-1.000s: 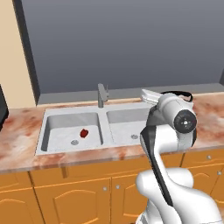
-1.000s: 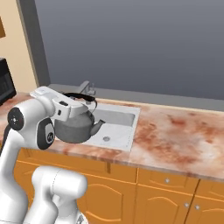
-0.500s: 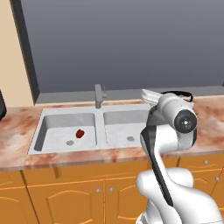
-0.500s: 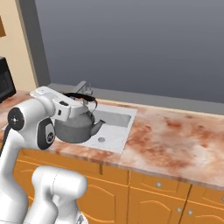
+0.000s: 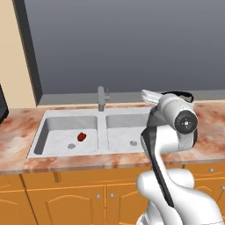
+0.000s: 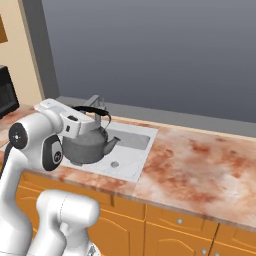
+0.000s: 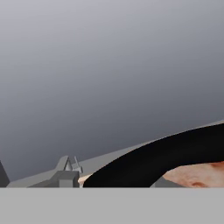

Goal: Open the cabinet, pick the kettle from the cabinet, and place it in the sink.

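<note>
My gripper [image 6: 86,111] is shut on the thin black arched handle of the grey kettle [image 6: 87,144]. The kettle hangs upright, spout to the right, over the near edge of the sink's right bowl [image 6: 131,150]. In the left base view my own arm hides the kettle body, and just the black handle [image 5: 181,94] shows above the wrist. The double-bowl sink [image 5: 102,132] with its faucet [image 5: 102,97] lies left of the arm. The hand view has the handle [image 7: 166,157] arching across its bottom. The cabinet is out of the hand view.
A small red thing [image 5: 81,136] lies in the left bowl. A black appliance [image 6: 7,97] stands at the counter's far left. Reddish marble counter [image 6: 200,165] stretches to the right of the sink. A dark grey panel rises behind the faucet, and orange doors [image 5: 66,202] run below.
The room has shifted a little in both base views, while my arm stays in place, so my base moved with its cameras. The kettle hangs from the gripper as before.
</note>
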Controlling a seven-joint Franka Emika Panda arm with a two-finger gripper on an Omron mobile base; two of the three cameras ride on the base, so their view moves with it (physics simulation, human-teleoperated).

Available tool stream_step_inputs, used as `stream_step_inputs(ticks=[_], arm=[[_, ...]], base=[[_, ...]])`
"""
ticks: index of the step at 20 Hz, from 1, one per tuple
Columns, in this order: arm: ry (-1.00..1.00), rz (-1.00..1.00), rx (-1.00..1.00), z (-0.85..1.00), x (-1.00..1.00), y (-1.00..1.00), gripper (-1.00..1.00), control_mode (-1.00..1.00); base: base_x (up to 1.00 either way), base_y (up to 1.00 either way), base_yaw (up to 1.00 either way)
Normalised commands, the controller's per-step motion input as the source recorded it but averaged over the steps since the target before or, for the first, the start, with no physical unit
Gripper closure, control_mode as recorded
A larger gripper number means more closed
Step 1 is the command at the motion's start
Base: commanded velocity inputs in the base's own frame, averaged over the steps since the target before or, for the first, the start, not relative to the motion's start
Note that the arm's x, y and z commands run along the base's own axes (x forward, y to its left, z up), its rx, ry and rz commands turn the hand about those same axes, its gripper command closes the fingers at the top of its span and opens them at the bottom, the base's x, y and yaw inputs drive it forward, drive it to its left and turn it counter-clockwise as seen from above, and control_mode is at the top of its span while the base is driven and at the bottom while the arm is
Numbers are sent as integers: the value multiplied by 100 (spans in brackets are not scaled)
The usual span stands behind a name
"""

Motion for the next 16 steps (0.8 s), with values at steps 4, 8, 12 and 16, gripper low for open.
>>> stream_step_inputs(ticks=[4, 8, 12, 16], arm=[[0, 0, 0, 0, 0, 0, 100, 100], [0, 0, 0, 0, 0, 0, 100, 100], [0, 0, 0, 0, 0, 0, 100, 100], [0, 0, 0, 0, 0, 0, 100, 100]], base=[[7, -14, 0], [0, 0, 0], [0, 0, 0], [0, 0, 0]])
